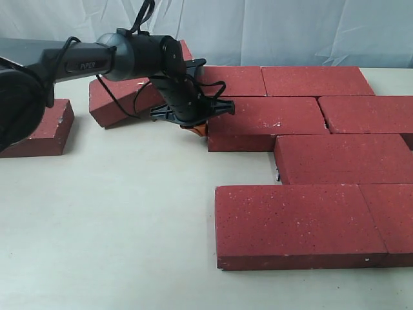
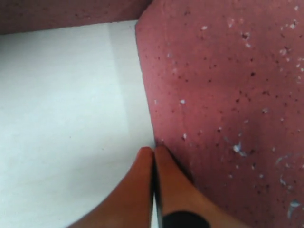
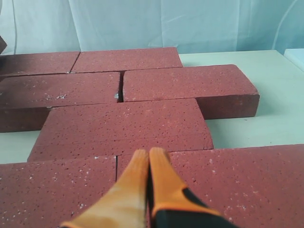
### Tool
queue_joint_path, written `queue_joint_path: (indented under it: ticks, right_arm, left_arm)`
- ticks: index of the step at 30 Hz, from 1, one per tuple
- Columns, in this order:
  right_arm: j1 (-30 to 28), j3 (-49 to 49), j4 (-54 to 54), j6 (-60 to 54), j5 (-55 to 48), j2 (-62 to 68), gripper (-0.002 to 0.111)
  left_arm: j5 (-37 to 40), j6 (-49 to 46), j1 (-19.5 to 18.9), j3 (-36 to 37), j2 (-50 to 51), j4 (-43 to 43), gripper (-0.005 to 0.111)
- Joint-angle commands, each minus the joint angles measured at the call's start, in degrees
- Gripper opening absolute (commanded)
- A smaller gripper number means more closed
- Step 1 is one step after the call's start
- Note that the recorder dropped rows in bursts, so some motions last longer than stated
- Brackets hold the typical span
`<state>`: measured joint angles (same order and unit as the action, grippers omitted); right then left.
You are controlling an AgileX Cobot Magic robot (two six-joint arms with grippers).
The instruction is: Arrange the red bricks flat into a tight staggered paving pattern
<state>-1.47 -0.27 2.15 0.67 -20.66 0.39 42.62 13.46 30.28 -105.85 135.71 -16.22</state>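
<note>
Left fingers are clenched, empty, at one corner of the red bricks; right fingers are clenched likewise. "PIPER" is printed on the left arm.

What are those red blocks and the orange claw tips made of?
The red bricks look like concrete or fired clay: matte, rough, grainy faces with white specks and chipped corners. The orange fingertips look like smooth plastic or rubber with a slight sheen; which one the pictures cannot settle.

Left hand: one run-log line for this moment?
left hand shut at second-row brick end | right hand shut over front-row bricks | tilted brick unplaced
</note>
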Motion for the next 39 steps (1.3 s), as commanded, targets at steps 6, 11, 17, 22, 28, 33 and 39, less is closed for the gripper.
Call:
queue_joint_path:
  ticks: [6, 11, 17, 22, 28, 33, 39]
  right_arm:
    - [0.3, 0.3, -0.3, -0.2, 0.5, -0.4, -0.001]
    - [0.3, 0.3, -0.3, -0.2, 0.5, -0.4, -0.001]
    - [0.3, 0.3, -0.3, -0.2, 0.5, -0.4, -0.001]
    - [0.3, 0.3, -0.3, -0.2, 0.5, -0.4, -0.001]
    - [0.3, 0.3, -0.3, -0.2, 0.5, -0.4, -0.001]
    - [0.3, 0.3, 0.0, -0.2, 0.5, -0.4, -0.001]
    - [0.3, 0.3, 0.0, -0.2, 0.5, -0.4, -0.001]
  left_arm:
    - [-4.9, -1.9, 2.7, -0.3, 0.2, -4.3, 0.000]
    - [-3.1, -1.9, 1.8, -0.3, 0.2, -3.6, 0.000]
    - [0.0, -1.9, 0.0, -0.3, -0.8, -2.6, 0.000]
    - [2.9, -1.9, -1.1, -0.3, -2.8, -1.1, 0.000]
    - [5.2, -1.9, -1.3, -0.3, -5.2, 1.9, 0.000]
    - [8.6, -1.9, -1.2, -0.3, -7.5, 4.5, 0.000]
    - [11.5, -1.9, -1.2, -0.3, -10.4, 8.6, 0.000]
